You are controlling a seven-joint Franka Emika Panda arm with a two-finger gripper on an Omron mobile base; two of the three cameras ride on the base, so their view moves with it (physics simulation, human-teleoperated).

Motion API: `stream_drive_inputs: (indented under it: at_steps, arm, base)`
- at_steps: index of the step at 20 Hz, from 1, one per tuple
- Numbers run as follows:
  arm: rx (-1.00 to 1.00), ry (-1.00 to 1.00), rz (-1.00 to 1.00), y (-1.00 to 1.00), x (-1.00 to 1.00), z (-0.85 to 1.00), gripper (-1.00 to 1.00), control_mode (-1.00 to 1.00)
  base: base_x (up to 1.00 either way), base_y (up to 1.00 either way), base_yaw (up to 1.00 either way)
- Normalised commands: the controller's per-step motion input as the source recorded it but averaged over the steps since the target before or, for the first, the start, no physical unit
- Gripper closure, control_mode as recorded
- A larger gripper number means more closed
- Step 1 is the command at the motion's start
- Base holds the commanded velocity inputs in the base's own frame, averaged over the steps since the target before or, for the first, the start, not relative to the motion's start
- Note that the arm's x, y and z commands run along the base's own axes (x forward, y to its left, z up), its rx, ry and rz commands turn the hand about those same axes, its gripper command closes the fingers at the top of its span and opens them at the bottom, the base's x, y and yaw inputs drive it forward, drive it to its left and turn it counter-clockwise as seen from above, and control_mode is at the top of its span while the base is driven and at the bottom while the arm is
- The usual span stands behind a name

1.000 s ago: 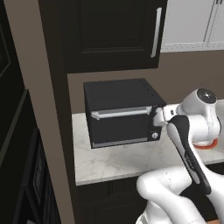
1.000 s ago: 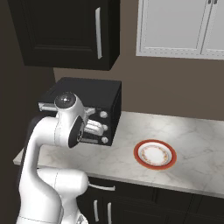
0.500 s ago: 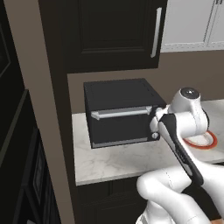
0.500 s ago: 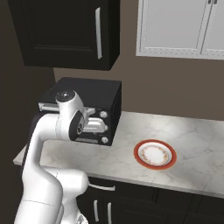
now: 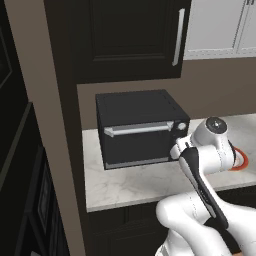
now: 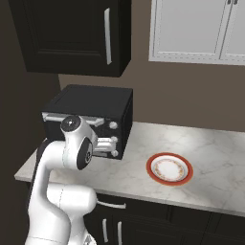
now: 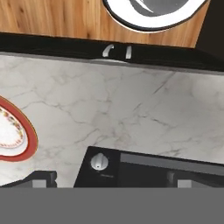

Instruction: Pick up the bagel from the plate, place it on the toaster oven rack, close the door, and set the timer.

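The toaster oven's door (image 5: 135, 140) is shut, its long silver handle running level across the front, so the rack and any bagel inside are hidden. The plate (image 6: 169, 169) lies bare on the marble counter (image 6: 225, 162), with no bagel on it. By these signs only the timer is judged left to set.

The gripper (image 6: 111, 146) sits at the oven's control end, touching or just short of the white knobs (image 6: 114, 126). Whether its fingers are spread or closed cannot be told. The knobs lie straight ahead of the gripper; the door handle stretches away to its far side, and the plate rests well apart to one side. In the hand view one white knob (image 7: 99, 162) appears near the bottom, the plate's red rim (image 7: 30, 140) at the left edge.
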Motion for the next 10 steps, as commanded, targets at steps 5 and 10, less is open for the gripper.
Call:
stream_drive_inputs:
  at_steps: [5,10]
  arm:
    - [0.00,-0.12,0.01,-0.11,0.01,-0.29,-1.00,-1.00]
    - [0.00,0.00,0.02,-0.11,0.26,-0.09,-1.00,-1.00]
  base:
    - [0.00,0.00,0.00]
    - [0.00,0.00,0.00]
